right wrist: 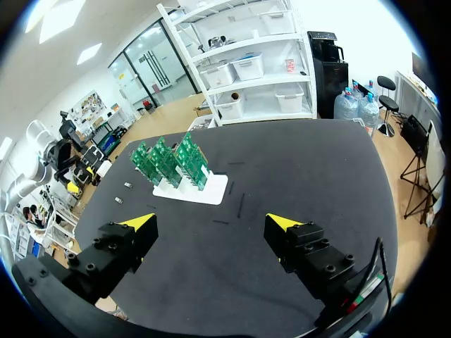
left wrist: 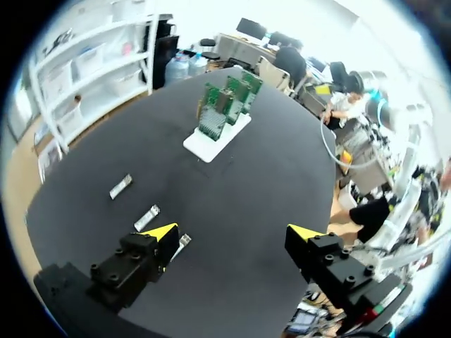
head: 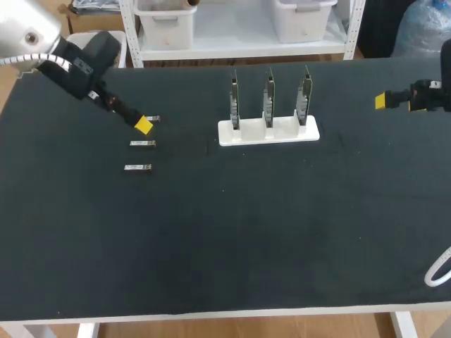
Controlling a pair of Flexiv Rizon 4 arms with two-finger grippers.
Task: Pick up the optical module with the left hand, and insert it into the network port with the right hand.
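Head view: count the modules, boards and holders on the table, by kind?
Optical modules: 3
Upright circuit boards: 3
White holder: 1
Total: 7

The left gripper (left wrist: 232, 232) hangs well above the table with fingers (left wrist: 161, 234) spread wide, and the right gripper (right wrist: 208, 222) is equally open, far right.

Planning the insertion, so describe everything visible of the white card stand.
The white stand is a low, oblong block, plastic by its look, lying flat on the black table, at its far middle. Three green circuit boards stand upright in it, side by side in a row, edge-on to the head camera. Nothing else touches it; the optical modules lie apart from it, toward the left arm's side.
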